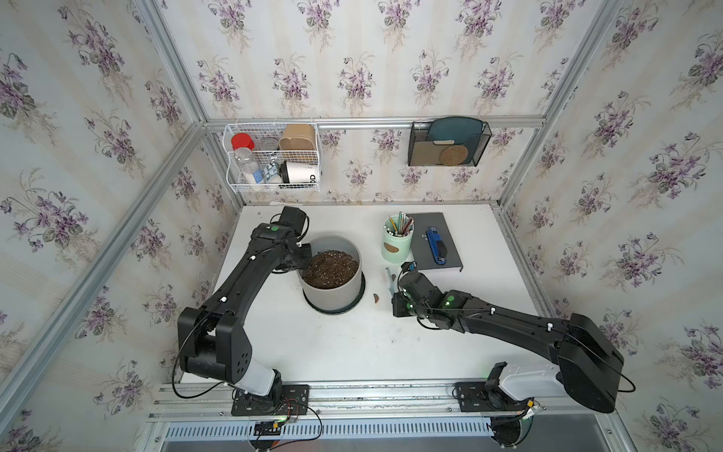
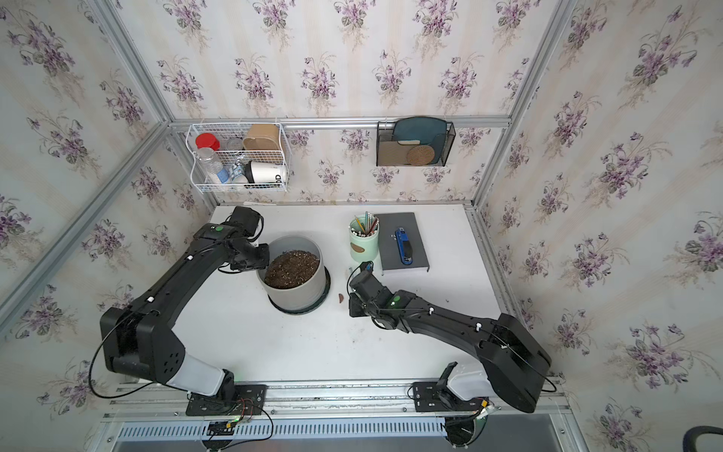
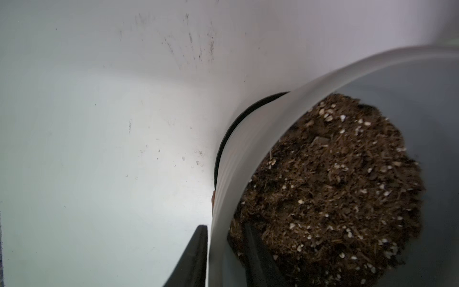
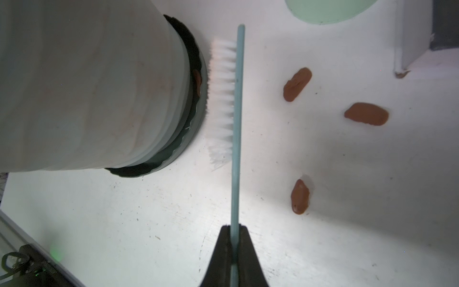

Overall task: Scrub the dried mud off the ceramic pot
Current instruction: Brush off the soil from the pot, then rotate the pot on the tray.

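The right claw (image 4: 235, 227) is pinching a blue-handled brush (image 4: 223, 99) just beside the ceramic pot (image 4: 87, 87), while the left claw (image 3: 224, 226) is sitting spread astride the pot's wall.

White table (image 1: 352, 344): mint-green pencil cup (image 1: 403, 254) stands upright, pencils (image 1: 401, 225) inside, one brown oval on its side. Just beside it, a grey book (image 1: 430, 221) lies flat with a blue stapler (image 1: 437, 245) on top. Back wall: white wire basket (image 1: 274, 188) holds jars and a tipped white cup. Black mesh rack (image 1: 485, 144) holds a cork coaster (image 1: 454, 155).
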Motion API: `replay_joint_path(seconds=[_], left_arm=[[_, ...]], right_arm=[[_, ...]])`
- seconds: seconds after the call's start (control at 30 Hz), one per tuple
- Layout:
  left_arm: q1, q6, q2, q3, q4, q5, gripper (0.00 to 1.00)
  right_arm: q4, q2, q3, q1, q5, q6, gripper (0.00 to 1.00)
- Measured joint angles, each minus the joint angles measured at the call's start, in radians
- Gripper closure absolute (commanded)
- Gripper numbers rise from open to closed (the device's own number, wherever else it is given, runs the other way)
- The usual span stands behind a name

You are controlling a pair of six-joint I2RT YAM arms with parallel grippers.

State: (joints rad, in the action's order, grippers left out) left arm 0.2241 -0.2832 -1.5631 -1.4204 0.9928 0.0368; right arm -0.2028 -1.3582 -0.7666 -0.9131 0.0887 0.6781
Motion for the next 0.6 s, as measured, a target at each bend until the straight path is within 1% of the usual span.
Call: replay_joint_path(seconds=[0.07, 0.13, 0.3, 0.4, 0.43, 0.47, 0.5, 0.53, 0.57, 0.6], left_arm=[[0.000, 0.011, -0.040, -0.061, 0.006, 0.000, 0.62], [0.000, 0.024, -0.083, -0.111, 0.002, -0.002, 0.61], [0.001, 0.061, -0.197, -0.211, 0.029, 0.004, 0.62], [0.000, 0.080, -0.229, -0.227, 0.044, 0.006, 0.62], [0.000, 0.082, -0.230, -0.227, 0.051, 0.010, 0.65], [0.000, 0.084, -0.230, -0.227, 0.054, 0.014, 0.71], [0.000, 0.087, -0.230, -0.227, 0.056, 0.016, 0.81], [0.000, 0.120, -0.231, -0.229, 0.064, 0.024, 0.91], [-0.001, 0.163, -0.231, -0.233, 0.092, 0.025, 0.98], [-0.003, 0.193, -0.229, -0.235, 0.142, 0.007, 1.00]], right_arm=[[0.006, 0.003, 0.011, -0.011, -0.004, 0.004, 1.00], [0.020, 0.006, 0.022, -0.016, -0.010, 0.010, 1.00], [0.038, 0.034, 0.048, -0.023, -0.012, 0.027, 1.00], [0.044, 0.050, 0.057, -0.023, -0.018, 0.030, 1.00], [0.043, 0.055, 0.059, -0.023, -0.018, 0.031, 1.00], [0.043, 0.056, 0.059, -0.023, -0.019, 0.033, 1.00], [0.044, 0.059, 0.059, -0.023, -0.019, 0.033, 1.00], [0.044, 0.062, 0.060, -0.024, -0.019, 0.034, 1.00], [0.044, 0.064, 0.060, -0.024, -0.019, 0.034, 1.00], [0.044, 0.066, 0.060, -0.024, -0.019, 0.037, 1.00]])
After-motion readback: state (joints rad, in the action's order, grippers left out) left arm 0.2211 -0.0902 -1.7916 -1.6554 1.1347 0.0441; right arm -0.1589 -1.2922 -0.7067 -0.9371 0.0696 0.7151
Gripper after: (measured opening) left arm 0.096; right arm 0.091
